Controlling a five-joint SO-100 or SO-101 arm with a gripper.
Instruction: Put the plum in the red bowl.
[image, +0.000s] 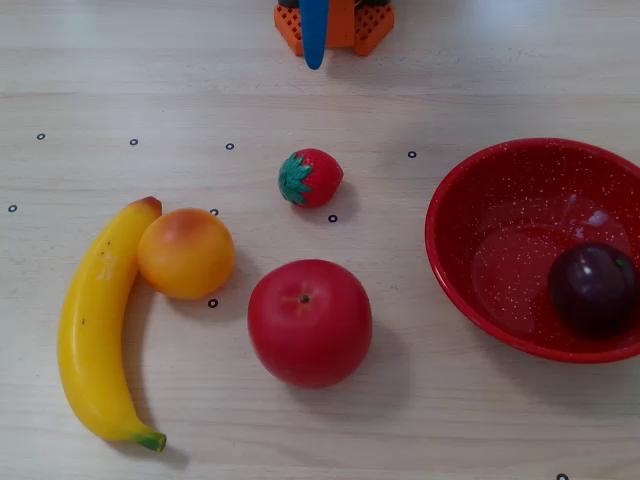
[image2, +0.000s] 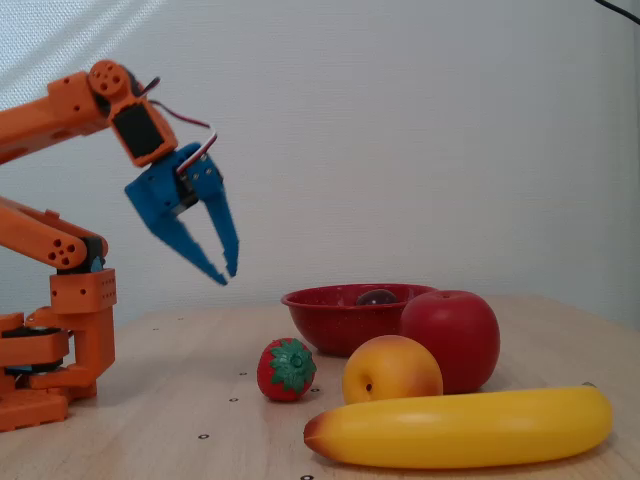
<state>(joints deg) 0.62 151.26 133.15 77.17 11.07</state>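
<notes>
The wooden table (image: 450, 420) carries everything, and the widest thing on it is the red bowl (image: 455, 255), glossy and flecked with fine white speckles, sitting at the right edge of a fixed view from above and partly cut off by the frame. Inside it lies the plum (image: 592, 288), dark purple-maroon, resting on the bowl's floor toward its right side; in the low side-on fixed view only the plum's top (image2: 377, 296) shows above the bowl's rim (image2: 330, 310). Nothing else is seen in the bowl. The orange arm (image2: 60, 115) rises at the left of the side view, well apart from the bowl, with its blue gripper (image2: 226, 272) hanging in the air above the table, its two fingers slightly apart and holding nothing. Next in size, the yellow banana (image: 92, 325) curves along the left of the top view, touching the orange fruit (image: 186, 252) beside it. The big red apple (image: 309, 321) stands near the middle, between the orange fruit and the bowl. The small strawberry (image: 311, 177), red with green leaves, lies behind the apple, apart from it
</notes>
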